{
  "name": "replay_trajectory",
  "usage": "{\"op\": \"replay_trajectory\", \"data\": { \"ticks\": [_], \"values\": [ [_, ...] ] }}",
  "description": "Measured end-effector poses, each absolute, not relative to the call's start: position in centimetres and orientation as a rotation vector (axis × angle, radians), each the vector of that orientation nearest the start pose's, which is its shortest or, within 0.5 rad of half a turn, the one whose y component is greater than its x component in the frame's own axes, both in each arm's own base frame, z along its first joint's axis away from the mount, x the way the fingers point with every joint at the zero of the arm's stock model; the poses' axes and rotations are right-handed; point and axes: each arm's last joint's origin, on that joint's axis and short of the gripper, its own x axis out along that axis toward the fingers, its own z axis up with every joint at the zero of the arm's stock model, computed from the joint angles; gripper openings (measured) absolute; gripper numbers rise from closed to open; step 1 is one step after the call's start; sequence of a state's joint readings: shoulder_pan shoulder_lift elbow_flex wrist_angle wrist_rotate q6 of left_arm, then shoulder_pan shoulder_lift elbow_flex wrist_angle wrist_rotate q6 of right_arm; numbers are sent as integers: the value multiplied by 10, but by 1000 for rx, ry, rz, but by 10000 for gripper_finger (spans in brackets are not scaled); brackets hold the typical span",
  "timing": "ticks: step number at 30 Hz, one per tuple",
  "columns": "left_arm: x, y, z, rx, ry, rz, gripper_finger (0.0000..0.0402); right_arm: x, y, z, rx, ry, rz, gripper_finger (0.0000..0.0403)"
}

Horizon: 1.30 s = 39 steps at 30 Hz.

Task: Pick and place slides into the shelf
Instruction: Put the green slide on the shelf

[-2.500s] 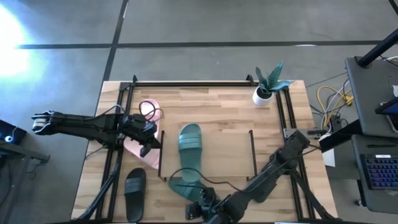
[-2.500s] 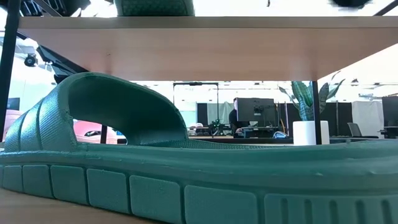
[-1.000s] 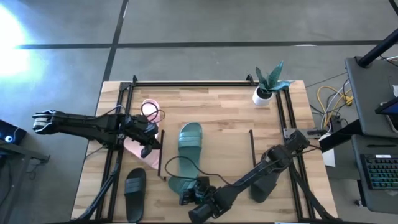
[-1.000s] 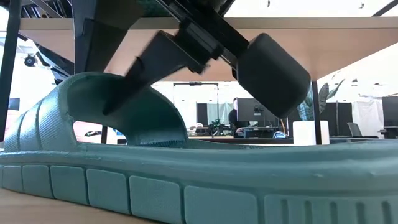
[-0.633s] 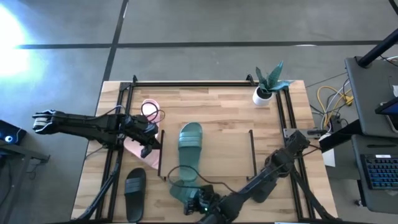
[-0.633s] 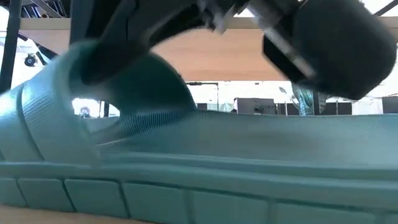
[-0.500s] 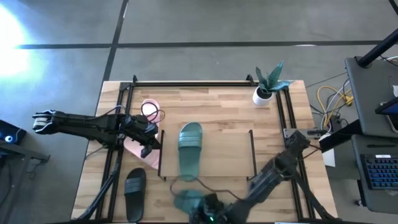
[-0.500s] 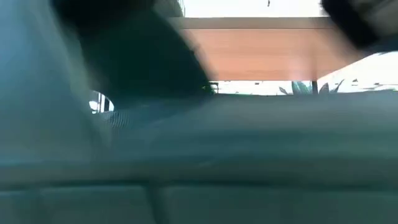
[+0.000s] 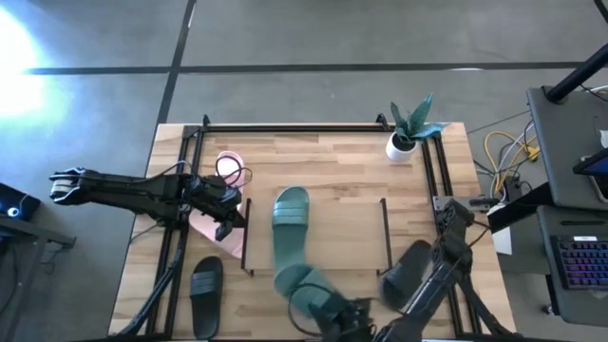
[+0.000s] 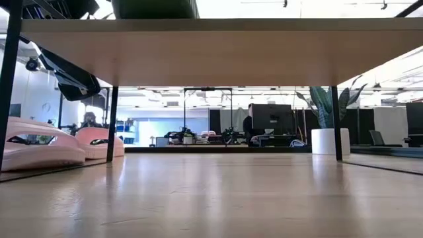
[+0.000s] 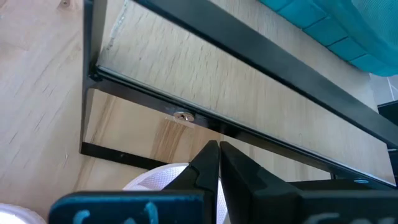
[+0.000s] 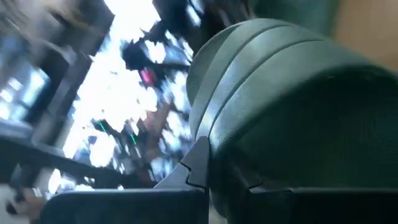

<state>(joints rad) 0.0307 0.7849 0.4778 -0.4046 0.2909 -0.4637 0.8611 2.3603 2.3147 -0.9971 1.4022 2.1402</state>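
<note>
Teal slide has been lifted off the near table edge, clamped by right gripper, partly cut off. Left gripper shut, empty, by pink slide. No writing legible.

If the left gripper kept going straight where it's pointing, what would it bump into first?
Probably the shelf. The left gripper, fingers shut, points at the shelf's black end frame, just ahead in the left wrist view. Exact depth is hard to judge.
</note>
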Motion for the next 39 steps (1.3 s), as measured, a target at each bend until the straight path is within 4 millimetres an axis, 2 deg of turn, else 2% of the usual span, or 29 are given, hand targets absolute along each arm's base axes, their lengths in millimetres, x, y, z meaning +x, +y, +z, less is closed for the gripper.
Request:
{"op": "replay_trajectory", "data": {
  "ticks": [6, 10, 14, 18, 21, 27, 29, 32, 39],
  "values": [
    [157, -4, 211, -557, 752, -82, 0, 343, 329, 304, 970, -375, -679, 12],
    [157, -4, 211, -558, 752, -83, 0, 360, 288, 331, 931, -416, -761, 12],
    [157, -4, 211, -559, 754, -85, 0, 382, 241, 347, 949, -486, -856, 12],
    [157, -4, 211, -561, 755, -84, 0, 387, 214, 361, 944, -443, -908, 12],
    [157, -4, 211, -561, 755, -84, 0, 385, 209, 362, 913, -369, -920, 12],
    [157, -4, 211, -561, 755, -84, 0, 369, 216, 366, 1011, -313, -894, 12],
    [157, -4, 211, -561, 755, -84, 0, 362, 219, 362, 1038, -320, -893, 12],
    [157, -4, 211, -561, 754, -84, 0, 358, 218, 356, 1013, -231, -922, 12],
    [157, -4, 211, -560, 752, -85, 0, 363, 196, 344, 971, -63, -1040, 11]
  ]
}}
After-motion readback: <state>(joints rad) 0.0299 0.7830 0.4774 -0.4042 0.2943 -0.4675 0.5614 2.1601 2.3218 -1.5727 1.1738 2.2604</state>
